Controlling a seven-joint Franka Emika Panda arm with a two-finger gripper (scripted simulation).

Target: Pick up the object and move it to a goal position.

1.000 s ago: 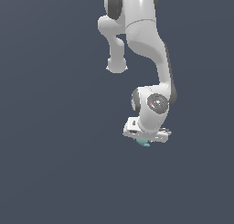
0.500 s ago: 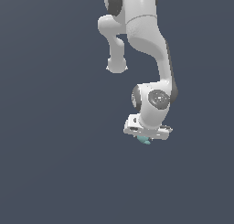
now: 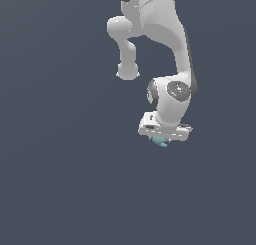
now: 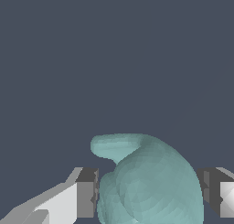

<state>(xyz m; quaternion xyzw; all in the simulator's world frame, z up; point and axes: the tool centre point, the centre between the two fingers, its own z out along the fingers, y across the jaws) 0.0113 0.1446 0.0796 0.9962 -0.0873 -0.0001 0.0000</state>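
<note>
Drifted mostly toward the exterior view's top since a second ago, with pincer (image 3: 161,142) pointing down and the teal object (image 3: 160,142) peeking out beneath it. From the wrist: clenched on the object (image 4: 151,184), both fingers (image 4: 86,193) pressing its rounded body, nub protruding.

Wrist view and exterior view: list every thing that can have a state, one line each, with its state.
Claw: shut on the blob, a finger pad on each side of it.
Teal blob: held between the claw's fingers, rounded body with a small nub sticking out; in the exterior view it peeks out just below the claw.
Arm: bent, wrist pointing downward.
</note>
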